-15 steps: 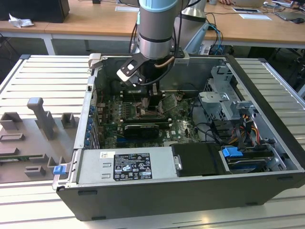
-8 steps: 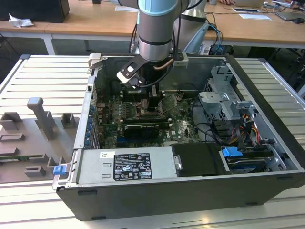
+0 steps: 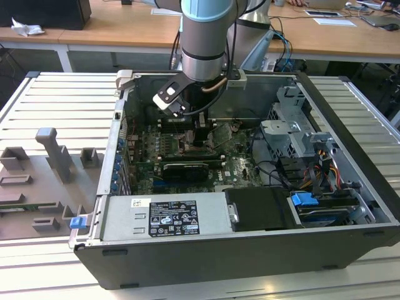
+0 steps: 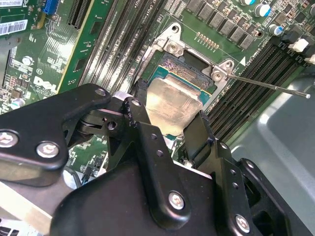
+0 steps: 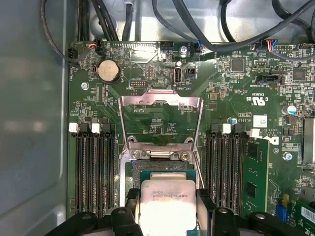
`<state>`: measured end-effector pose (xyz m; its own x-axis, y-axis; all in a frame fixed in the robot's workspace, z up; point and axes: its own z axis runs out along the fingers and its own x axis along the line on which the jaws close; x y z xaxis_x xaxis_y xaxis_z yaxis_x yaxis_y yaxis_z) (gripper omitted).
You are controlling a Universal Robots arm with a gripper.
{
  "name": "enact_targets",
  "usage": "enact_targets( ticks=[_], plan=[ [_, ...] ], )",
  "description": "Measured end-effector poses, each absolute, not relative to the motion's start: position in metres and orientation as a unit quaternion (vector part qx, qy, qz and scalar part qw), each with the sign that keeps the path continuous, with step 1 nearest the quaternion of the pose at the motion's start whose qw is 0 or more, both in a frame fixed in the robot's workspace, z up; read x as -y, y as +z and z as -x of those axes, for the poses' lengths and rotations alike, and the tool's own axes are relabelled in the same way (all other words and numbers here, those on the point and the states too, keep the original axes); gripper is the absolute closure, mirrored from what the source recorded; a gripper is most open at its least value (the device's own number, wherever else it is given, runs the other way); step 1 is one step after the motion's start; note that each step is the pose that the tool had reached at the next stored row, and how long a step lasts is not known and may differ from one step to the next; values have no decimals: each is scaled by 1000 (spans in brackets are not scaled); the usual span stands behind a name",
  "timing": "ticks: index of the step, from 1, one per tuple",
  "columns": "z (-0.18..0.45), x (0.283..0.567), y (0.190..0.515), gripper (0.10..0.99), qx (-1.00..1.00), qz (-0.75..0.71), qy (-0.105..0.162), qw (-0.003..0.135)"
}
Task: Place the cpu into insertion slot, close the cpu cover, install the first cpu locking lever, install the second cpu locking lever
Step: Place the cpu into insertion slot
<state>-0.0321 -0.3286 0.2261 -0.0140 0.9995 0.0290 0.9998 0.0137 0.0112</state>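
Cpu (image 5: 167,206), clamped flat in my hand (image 5: 168,199) at lower centre frame, lies only partly over the insertion slot (image 4: 183,65), edges parallel.

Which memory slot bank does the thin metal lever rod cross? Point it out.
The bank beside the grey case panel, in the second wrist view: the rod lies across it. The other bank, nearer the expansion slots, is uncrossed.
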Motion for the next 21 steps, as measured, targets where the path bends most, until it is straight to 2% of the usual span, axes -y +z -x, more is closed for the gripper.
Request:
enact_targets(
  ticks=[21],
  plan=[
    [35,327,213,545,704,710,-15,6]
  ],
)
